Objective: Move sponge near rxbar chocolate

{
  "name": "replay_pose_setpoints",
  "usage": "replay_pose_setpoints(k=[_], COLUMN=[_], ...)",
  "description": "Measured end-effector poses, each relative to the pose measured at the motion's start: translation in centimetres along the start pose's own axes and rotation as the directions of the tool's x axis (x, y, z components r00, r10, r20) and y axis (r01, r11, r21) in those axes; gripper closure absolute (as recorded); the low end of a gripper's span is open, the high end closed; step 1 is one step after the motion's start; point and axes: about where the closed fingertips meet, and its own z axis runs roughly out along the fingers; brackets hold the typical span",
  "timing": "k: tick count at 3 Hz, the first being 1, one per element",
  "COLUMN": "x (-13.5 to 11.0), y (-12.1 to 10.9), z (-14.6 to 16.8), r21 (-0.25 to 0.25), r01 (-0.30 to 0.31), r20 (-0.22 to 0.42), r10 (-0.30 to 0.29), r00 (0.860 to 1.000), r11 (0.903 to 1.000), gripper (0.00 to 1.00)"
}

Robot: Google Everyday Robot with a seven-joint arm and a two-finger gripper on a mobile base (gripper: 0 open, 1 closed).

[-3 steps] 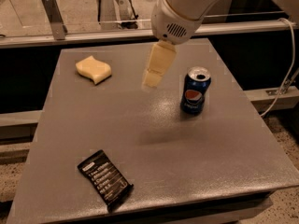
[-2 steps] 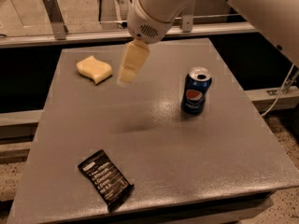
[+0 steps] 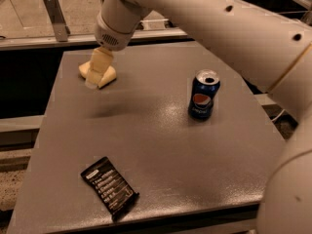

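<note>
Looking at a plain grey desk (image 3: pixel 161 145) with three things on it. Spotted the tool (image 3: pixel 99 68) up at the far-left corner, hanging off a fat cream arm (image 3: pixel 219 28) reaching in from the upper right. Sits right in front of the sponge (image 3: pixel 111 76) from this angle, overlapping its middle. Can't tell whether touching it or hovering just above. Can't tell either whether released or clenched, so not calling it, but it's not grasping anything.

As for the sponge: pale yellow, lying flat near the far-left edge of the desk, poking out on both sides of the tool.

Only one container here: a blue Pepsi can (image 3: pixel 204 95), standing upright toward the right side, well apart from the sponge. Shows its silver top with a dark patch in it, but no telling the contents.

Then the rxbar chocolate (image 3: pixel 109 187): black wrapper with white text, lying flat and skewed near the front-left edge. Well apart from both the sponge and the can, with bare desk in between.
</note>
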Motion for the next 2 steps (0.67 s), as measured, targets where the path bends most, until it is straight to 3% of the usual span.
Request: replay_pose_setpoints(k=[1, 2], x=[-1.2, -1.9], y=[-0.8, -0.4], z=[3.8, 8.1], r21=[-0.020, -0.049], r01=[-0.079, -0.157], r20=[-0.002, -0.029], r10=[0.079, 0.156], r00=[0.997, 0.987], r11=[0.9967, 0.9864], gripper=[0.00, 0.00])
